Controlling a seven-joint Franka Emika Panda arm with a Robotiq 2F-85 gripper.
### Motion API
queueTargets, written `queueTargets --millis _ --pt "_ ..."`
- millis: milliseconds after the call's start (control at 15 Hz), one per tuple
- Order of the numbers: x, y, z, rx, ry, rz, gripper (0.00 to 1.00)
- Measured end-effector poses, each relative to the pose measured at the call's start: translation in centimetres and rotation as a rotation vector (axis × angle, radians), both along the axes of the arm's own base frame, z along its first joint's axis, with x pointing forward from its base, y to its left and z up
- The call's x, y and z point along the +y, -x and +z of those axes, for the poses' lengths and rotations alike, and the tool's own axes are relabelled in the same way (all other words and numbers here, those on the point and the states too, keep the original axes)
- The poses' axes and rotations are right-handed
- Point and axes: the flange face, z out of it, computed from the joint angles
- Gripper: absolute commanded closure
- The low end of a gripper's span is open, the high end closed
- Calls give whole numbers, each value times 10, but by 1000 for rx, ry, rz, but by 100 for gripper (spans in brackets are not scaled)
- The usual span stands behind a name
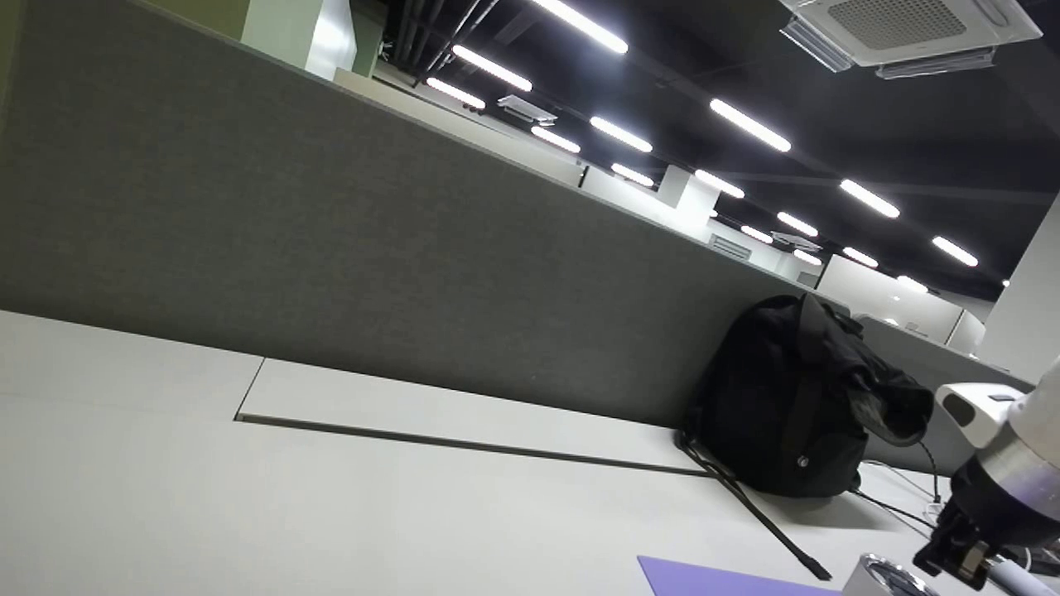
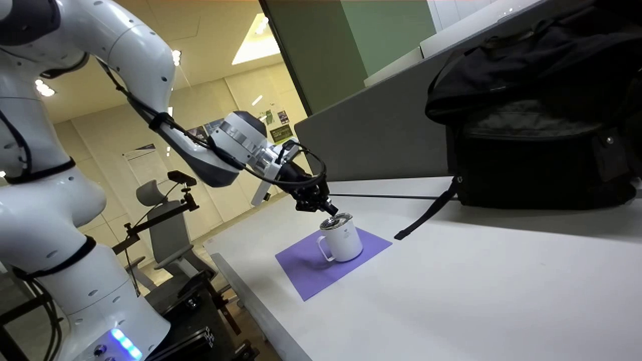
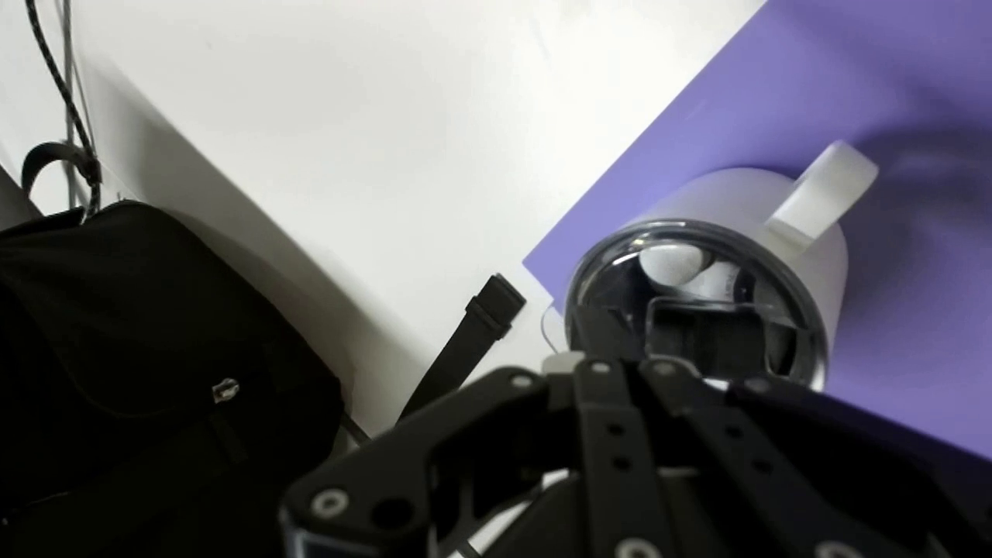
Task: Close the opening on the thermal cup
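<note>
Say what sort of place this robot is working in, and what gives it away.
Probably an open-plan office: a gray partition backs the white desk, rows of tube lights run overhead, and a gray chair with a headrest stands nearby.

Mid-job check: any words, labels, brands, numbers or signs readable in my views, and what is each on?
No text is readable.
White thermal mug: faint mark on its side, too small to read.
Wall posters: too small and blurred to read.
Clear lid: possible marks showing in it, too blurred to read.
</note>
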Motion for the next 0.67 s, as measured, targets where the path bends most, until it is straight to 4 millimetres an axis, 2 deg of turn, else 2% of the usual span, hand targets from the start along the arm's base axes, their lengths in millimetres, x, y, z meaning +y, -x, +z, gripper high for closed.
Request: queueTargets --millis 333,667 --pt "1 0 -13 8 -25 -25 100" --pt "3 -2 -12 -10 -44 -48 100"
